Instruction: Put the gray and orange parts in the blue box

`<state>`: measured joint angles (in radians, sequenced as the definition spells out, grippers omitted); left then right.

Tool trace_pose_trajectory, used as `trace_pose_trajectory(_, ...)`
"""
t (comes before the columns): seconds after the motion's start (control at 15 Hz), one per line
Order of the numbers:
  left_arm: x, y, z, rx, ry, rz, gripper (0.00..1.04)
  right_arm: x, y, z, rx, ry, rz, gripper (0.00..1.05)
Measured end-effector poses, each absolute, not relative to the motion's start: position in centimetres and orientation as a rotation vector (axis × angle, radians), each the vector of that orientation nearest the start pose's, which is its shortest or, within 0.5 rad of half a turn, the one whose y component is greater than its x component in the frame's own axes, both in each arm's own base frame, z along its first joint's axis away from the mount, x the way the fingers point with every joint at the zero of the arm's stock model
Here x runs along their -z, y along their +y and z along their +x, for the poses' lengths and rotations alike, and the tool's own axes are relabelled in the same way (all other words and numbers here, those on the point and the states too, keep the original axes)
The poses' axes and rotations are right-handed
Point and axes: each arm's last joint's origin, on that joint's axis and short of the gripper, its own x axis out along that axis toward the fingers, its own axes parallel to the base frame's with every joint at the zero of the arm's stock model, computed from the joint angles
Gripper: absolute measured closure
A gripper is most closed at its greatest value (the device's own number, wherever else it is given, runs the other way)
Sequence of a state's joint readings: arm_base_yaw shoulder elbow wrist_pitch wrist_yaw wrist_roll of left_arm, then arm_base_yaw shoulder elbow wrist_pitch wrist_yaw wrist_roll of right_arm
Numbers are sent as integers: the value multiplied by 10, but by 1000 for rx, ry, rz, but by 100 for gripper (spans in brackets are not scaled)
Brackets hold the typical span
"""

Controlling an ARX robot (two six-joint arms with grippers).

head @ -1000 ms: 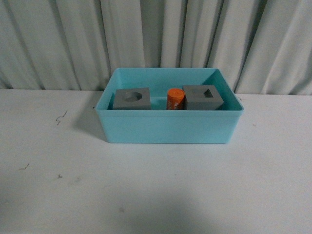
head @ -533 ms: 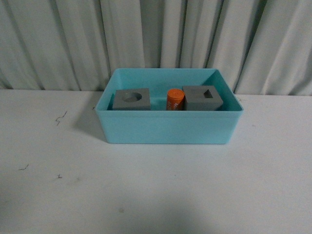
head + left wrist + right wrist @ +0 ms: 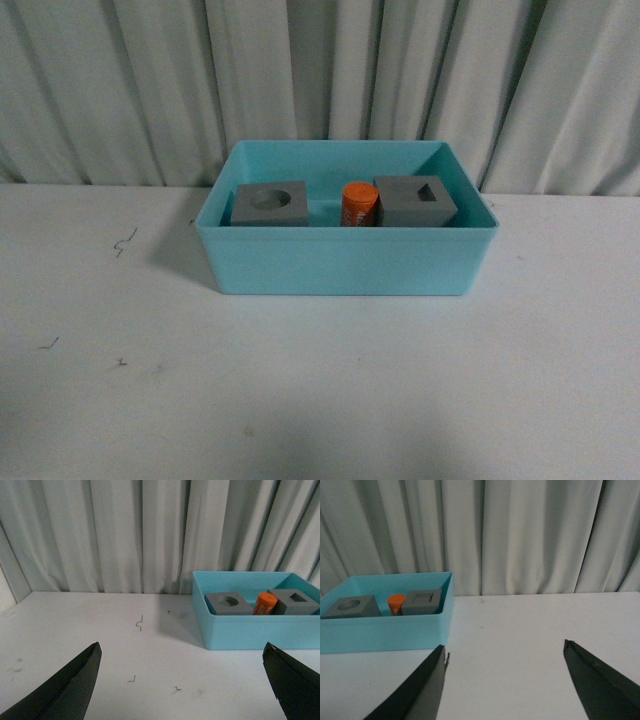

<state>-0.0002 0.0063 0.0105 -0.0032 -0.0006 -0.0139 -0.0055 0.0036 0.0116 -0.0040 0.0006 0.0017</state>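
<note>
Left gripper (image 3: 182,680): two dark fingers at lower left and lower right corners of left wrist frame, spread wide, nothing btwn them but bare white tabletop (image 3: 100,630). Right gripper (image 3: 502,680): same layout in right wrist frame, dark fingers at lower left and lower right, spread wide, holding nothing, over white table. Neither arm visible in front frame.

Light blue rectangular plastic tub w/ sloping walls and rim (image 3: 345,262): centre of front frame, on white table, well apart from both grippers. In left wrist frame at right edge, mid-height (image 3: 260,630); in right wrist frame at left edge, mid-height (image 3: 385,630).

Inside tub, all three parts in a row toward front wall:
- matte gray cube w/ round recess (image 3: 271,204), left of centre in front frame; also seen at (image 3: 228,603) and (image 3: 351,607).
- small orange cylinder (image 3: 358,204), upright, centre of frame, just beside right-hand cube, small gap to left-hand cube; markings too small to read.
- matte gray cube w/ rectangular recess (image 3: 415,201), right of centre, recess facing up.

Pleated pale curtain (image 3: 320,80) across upper part of every frame. Few small dark scuff marks (image 3: 124,241) on table at left of front frame.
</note>
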Motion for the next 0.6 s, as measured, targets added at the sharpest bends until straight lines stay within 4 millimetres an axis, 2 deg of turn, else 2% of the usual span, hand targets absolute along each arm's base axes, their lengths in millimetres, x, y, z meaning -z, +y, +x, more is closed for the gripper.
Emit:
trace_pose_trajectory(0.13, -166, 0, 97, 0, -1, -14, 7, -167, -1, 97, 6, -4, 2, 8)
trace_pose_trajectory(0.6, -166, 0, 97, 0, -1, -14, 7, -167, -1, 97, 6, -4, 2, 6)
